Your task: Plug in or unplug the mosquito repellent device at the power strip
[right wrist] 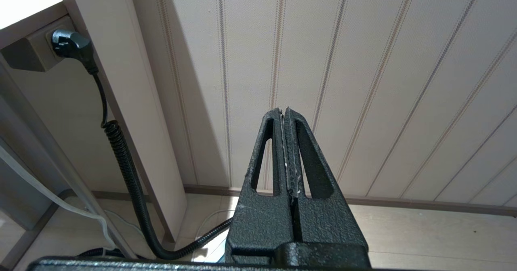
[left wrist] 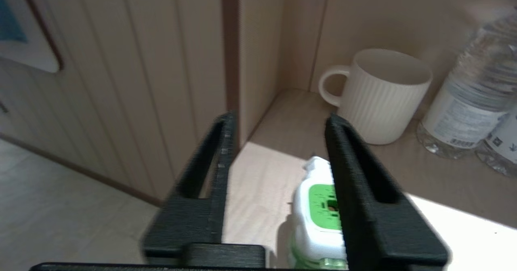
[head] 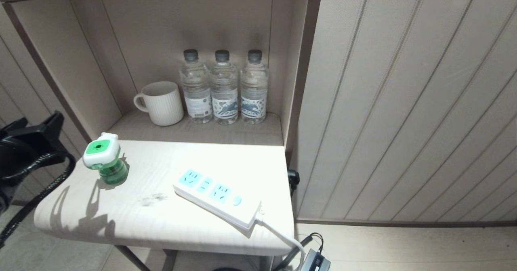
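The mosquito repellent device [head: 103, 158], a green bottle under a white head with a green face, stands upright near the left edge of the small table [head: 133, 218], apart from the power strip [head: 218, 198]. The white strip lies diagonally at the table's middle with nothing in its light-blue sockets. My left gripper [head: 36, 123] hovers off the table's left side, open and empty. In the left wrist view the left gripper [left wrist: 278, 119] shows a wide gap, and the device [left wrist: 319, 218] sits low, partly hidden behind one finger [left wrist: 355, 190]. My right gripper [right wrist: 284, 110] is shut, parked low facing the panelled wall.
A white ribbed mug [head: 163, 103] and three clear water bottles [head: 224, 87] stand at the back of the niche, whose side walls close it in. The strip's white cord [head: 282, 234] drops off the table's front right. A black plug [right wrist: 70, 45] sits in a wall socket.
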